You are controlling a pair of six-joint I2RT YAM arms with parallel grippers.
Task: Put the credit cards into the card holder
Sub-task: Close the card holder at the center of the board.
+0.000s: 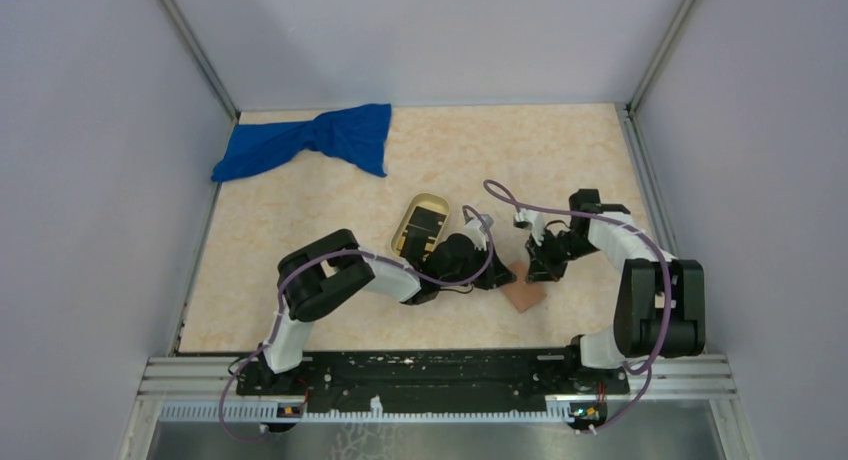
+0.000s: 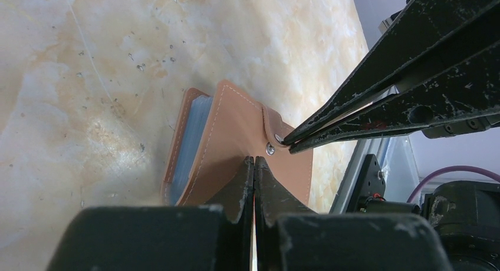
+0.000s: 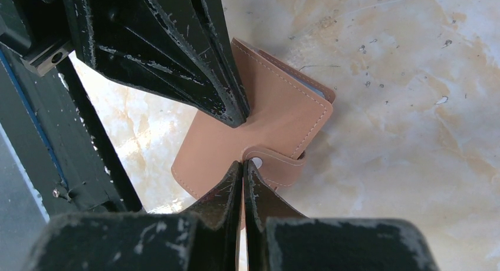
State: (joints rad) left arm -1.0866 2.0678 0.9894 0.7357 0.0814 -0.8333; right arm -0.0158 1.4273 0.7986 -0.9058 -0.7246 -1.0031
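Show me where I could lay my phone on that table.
Bare tabletop: beyond the tray, between blue cloth and right wall; left of the left arm. Crowded around the card holder, where left gripper and right gripper meet.

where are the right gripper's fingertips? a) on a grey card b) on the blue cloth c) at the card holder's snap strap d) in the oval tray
c: the right wrist view shows the right gripper with closed tips at the snap strap of the card holder.

One reddish-brown leather folding card holder (image 1: 524, 294), one oval tan raised-rim tray (image 1: 403, 224), one crumpled blue cloth (image 1: 310, 143), and two black two-finger grippers, the left gripper (image 2: 255, 160) and the right gripper (image 3: 243, 164). The dark flat cards (image 1: 427, 221) in the tray are too small to count.
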